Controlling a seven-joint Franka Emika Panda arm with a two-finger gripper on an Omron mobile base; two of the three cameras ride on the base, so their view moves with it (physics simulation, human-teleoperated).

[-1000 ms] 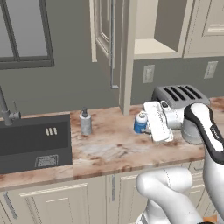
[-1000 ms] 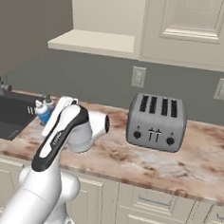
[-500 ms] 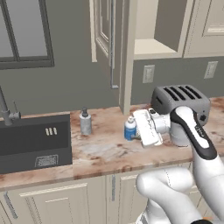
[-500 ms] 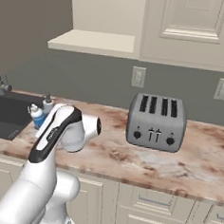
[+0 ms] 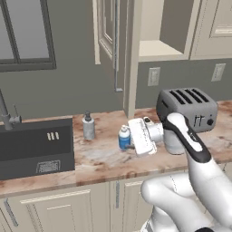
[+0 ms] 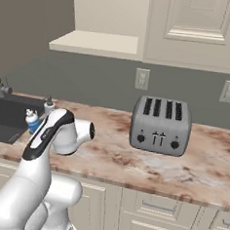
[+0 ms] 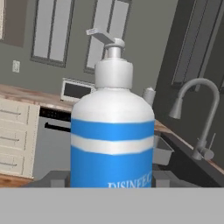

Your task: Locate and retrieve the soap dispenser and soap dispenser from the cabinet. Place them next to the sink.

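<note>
Two soap dispensers are out on the counter: the blue soap dispenser [image 5: 124, 138] with its white pump, and the pale grey soap dispenser [image 5: 88, 127] with a dark pump top. The gripper [image 5: 132, 141] holds the blue bottle upright, just above or at the marble countertop [image 5: 104, 158]; in the hand view the bottle [image 7: 112, 138] sits squarely between the two fingers, so the jaws are closed on it. The grey bottle stands on its own to the left, near the blue one but apart from it, just beside the right edge of the sink [image 5: 35, 147], a dark basin with a thin metal faucet [image 5: 6, 115] at its far left. One silver four-slot toaster [image 5: 186, 110] sits to the right, behind the arm's forearm. Between the two bottles and in front of them the countertop is bare up to its near edge. Above, the tall beige cabinet [image 5: 159, 27] is open, its panelled door [image 5: 110, 41] swung out to the left and its plain shelf [image 6: 97, 42] bare. Two wall outlets [image 6: 142, 78] are set in the grey backsplash, and low cream cabinets [image 5: 68, 210] run below the counter. A window [image 5: 25, 34] is set in the wall above the sink.
</note>
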